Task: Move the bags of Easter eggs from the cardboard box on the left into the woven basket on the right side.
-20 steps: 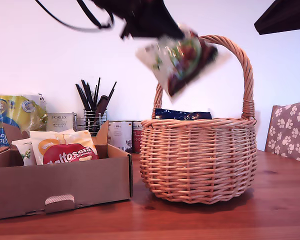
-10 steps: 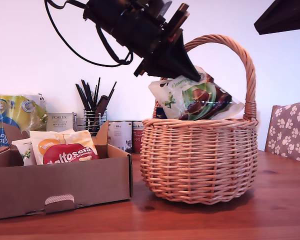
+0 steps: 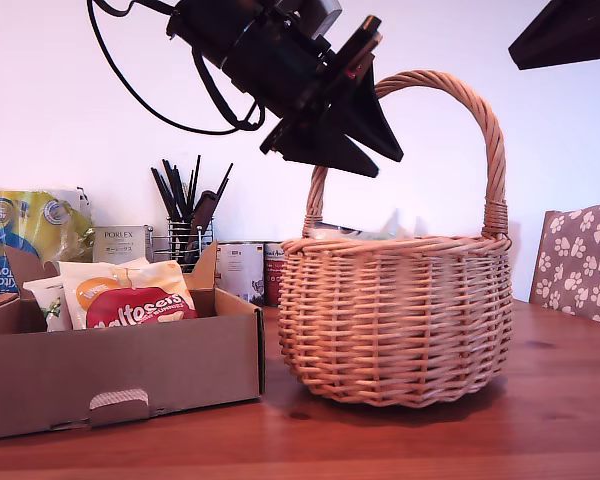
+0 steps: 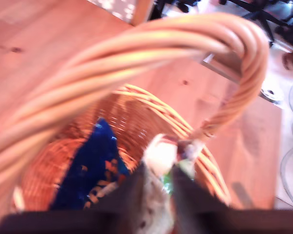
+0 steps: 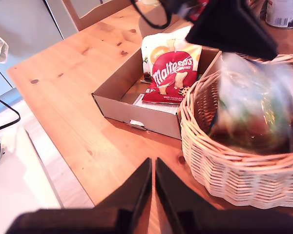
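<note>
Hanging above the woven basket (image 3: 395,320), my first gripper (image 3: 388,165) points down into its mouth just under the arched handle (image 3: 485,130). Its dark fingers stand a little apart and grip nothing. Below them a pale and green bag (image 5: 254,112) is inside the basket, smeared by blur in both wrist views, so its print and long axis cannot be made out. From the exterior view only a pale edge shows above the rim. A dark blue bag (image 4: 95,165) with orange print lies on the basket floor, partly hidden by the fingers, its long axis running from them towards the far wall. My second gripper (image 5: 153,168) hovers over bare table (image 3: 480,440) near the basket's foot, jaws nearly together with only a slit between and nothing in them. A dark shape cut off at the exterior view's top right corner cannot be identified. The cardboard box (image 3: 120,370) sits at the exterior view's left, just beside the basket, tab slot facing the camera. In it a red Maltesers bag (image 3: 135,305) leans back, long axis upward, lettering readable, with a white and green bag (image 3: 110,280) behind it, half covered.
</note>
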Robot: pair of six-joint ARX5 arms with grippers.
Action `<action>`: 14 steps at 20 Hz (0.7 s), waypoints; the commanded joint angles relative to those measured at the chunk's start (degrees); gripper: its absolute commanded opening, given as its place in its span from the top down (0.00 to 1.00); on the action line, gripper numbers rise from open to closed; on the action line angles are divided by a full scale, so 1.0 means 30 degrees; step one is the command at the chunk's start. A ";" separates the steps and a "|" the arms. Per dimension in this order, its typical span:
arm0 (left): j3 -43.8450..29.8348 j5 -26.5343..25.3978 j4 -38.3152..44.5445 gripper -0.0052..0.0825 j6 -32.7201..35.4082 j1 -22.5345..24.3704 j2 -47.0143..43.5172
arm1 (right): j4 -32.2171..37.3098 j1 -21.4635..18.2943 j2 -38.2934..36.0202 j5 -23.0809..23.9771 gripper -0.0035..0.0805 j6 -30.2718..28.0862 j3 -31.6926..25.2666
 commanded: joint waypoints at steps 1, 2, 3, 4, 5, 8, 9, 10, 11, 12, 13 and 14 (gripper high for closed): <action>0.0219 -0.0911 0.0197 0.51 -0.0044 -0.0102 0.0029 | 0.0051 0.0080 0.0102 -0.0022 0.97 0.0000 0.0189; 0.0379 -0.1596 0.0168 0.51 0.0197 -0.0102 0.0029 | 0.0015 0.0080 0.0102 -0.0022 0.97 0.0000 0.0189; 0.0627 -0.1982 -0.0029 0.52 0.0546 -0.0102 0.0000 | -0.0007 0.0080 0.0102 -0.0022 0.97 0.0000 0.0189; 0.0896 -0.2149 -0.0379 0.56 0.0546 -0.0087 -0.0117 | -0.0022 0.0080 0.0102 -0.0022 0.97 0.0000 0.0189; 0.1129 -0.2266 -0.0882 0.63 0.1209 -0.0044 -0.0284 | -0.0066 0.0080 0.0102 -0.0022 0.97 0.0000 0.0189; 0.1260 -0.2368 -0.3067 0.97 0.3016 0.0357 -0.1188 | -0.0095 0.0080 0.0102 -0.0015 0.97 0.0000 0.0189; 0.1260 -0.2659 -0.4073 0.96 0.3708 0.0561 -0.1479 | -0.0087 0.0080 0.0102 -0.0015 0.97 -0.0007 0.0189; 0.1246 -0.2900 -0.4962 0.96 0.4211 0.0823 -0.1712 | -0.0080 0.0080 0.0102 -0.0007 0.97 -0.0007 0.0189; 0.1246 -0.3053 -0.5727 0.96 0.4211 0.1144 -0.1894 | -0.0080 0.0073 0.0102 -0.0007 0.97 -0.0007 0.0189; 0.1195 -0.3053 -0.6302 0.96 0.5071 0.1515 -0.2084 | -0.0073 0.0073 0.0102 -0.0007 0.97 -0.0007 0.0189; 0.1093 -0.3016 -0.6586 0.96 0.5464 0.1851 -0.2251 | -0.0073 0.0073 0.0102 -0.0007 0.97 -0.0007 0.0189; 0.0947 -0.2951 -0.6790 0.96 0.5566 0.2244 -0.2448 | -0.0073 0.0073 0.0102 -0.0007 0.97 -0.0007 0.0189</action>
